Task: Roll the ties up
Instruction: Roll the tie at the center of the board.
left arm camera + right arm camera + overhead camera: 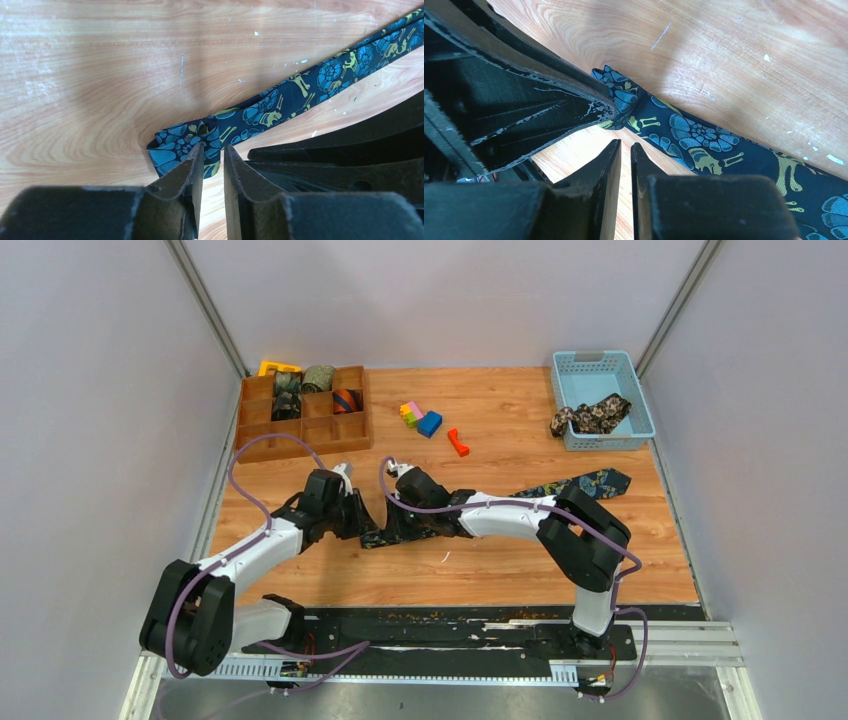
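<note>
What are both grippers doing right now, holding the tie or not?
Left gripper: slightly open, tips at the folded end of the navy paisley tie, no clear grip on it.
Right gripper: barely open, empty, beside the tie.

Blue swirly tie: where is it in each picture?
Top external: navy paisley tie runs from the middle to the right.
Left wrist: it slants from centre to top right.
Right wrist: it slants from centre to bottom right.
Shared landmark: its folded end, by the left gripper.
</note>
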`<state>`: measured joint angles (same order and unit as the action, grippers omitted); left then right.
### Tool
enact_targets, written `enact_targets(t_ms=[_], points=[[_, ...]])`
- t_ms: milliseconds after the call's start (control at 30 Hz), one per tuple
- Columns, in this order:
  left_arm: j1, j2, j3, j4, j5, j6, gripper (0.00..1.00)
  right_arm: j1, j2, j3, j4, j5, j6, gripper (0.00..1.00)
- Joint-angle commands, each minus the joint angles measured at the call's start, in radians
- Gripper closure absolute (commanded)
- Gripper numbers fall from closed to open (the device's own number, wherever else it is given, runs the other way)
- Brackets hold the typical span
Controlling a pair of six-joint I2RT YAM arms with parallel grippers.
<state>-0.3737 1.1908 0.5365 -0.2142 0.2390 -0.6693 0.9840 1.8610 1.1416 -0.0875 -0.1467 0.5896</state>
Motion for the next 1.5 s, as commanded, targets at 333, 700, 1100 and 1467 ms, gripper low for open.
enact_targets(t_ms=[333, 700, 1100, 1467], points=[[-0.004, 0.019, -0.056, 0.100, 0.020, -0.028, 1.00, -0.015, 0.006, 0.055, 0.064, -0.043, -0.004, 0.75], [-0.004, 0.017, -0.063, 0.110, 0.025, -0.020, 1.00, -0.017, 0.084, 0.106, 0.065, -0.062, 0.006, 0.74], [-0.004, 0.004, -0.053, 0.106, 0.042, -0.018, 1.00, -0.017, 0.153, 0.116, 0.069, -0.067, 0.017, 0.79], [-0.004, -0.076, 0.000, -0.071, -0.080, 0.066, 1.00, -0.018, 0.158, 0.099, 0.062, -0.057, 0.015, 0.84]])
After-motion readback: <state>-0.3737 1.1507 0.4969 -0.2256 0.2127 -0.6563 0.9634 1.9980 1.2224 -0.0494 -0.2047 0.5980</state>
